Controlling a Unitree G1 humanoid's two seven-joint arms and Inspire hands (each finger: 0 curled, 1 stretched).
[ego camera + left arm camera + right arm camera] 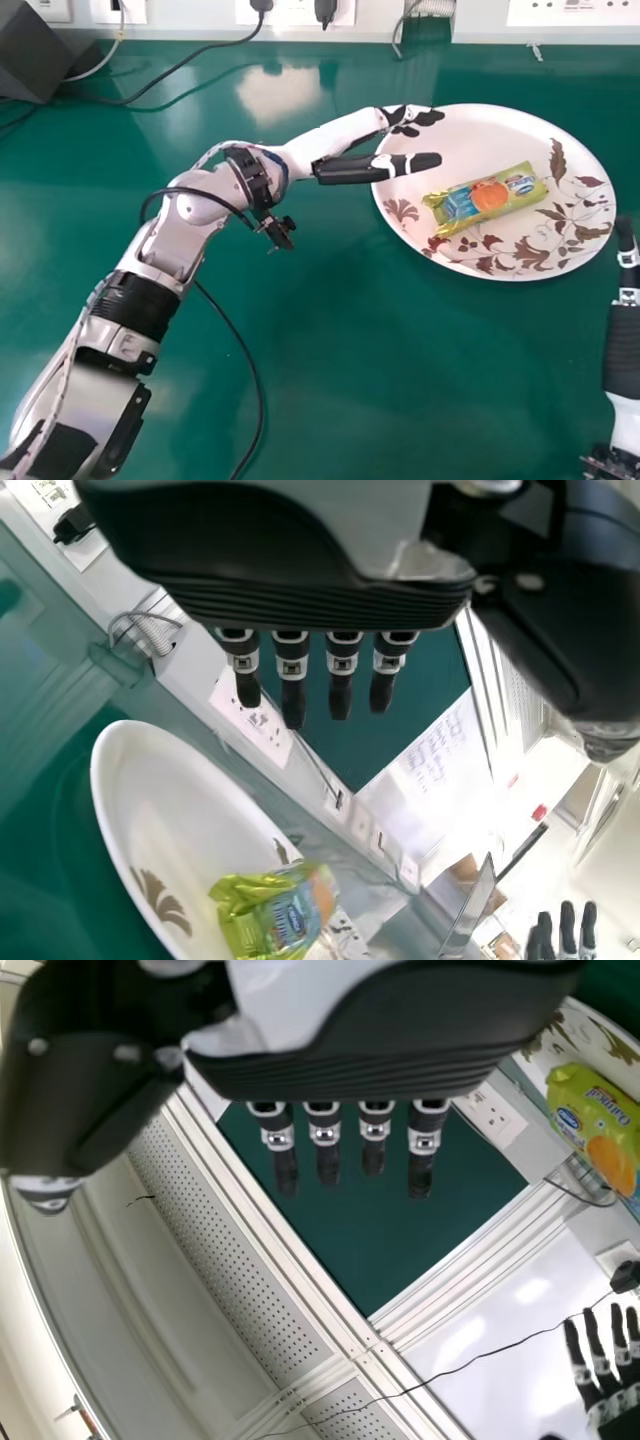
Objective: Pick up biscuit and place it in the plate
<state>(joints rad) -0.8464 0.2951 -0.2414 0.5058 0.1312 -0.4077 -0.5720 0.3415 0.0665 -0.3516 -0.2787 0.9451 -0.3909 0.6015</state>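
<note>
Biscuit (pixel 486 198) lies on the plate (pixel 480 135), long axis slanting away rightward, just right of the nearer left hand (pixel 365 168), straight-fingered, empty, over the left edge; right hand (pixel 622 345) likewise straight and empty, but beside the plate's right side.

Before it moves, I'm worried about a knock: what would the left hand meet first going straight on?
The left hand would likely meet the plate first, or pass above it; height is unclear.
</note>
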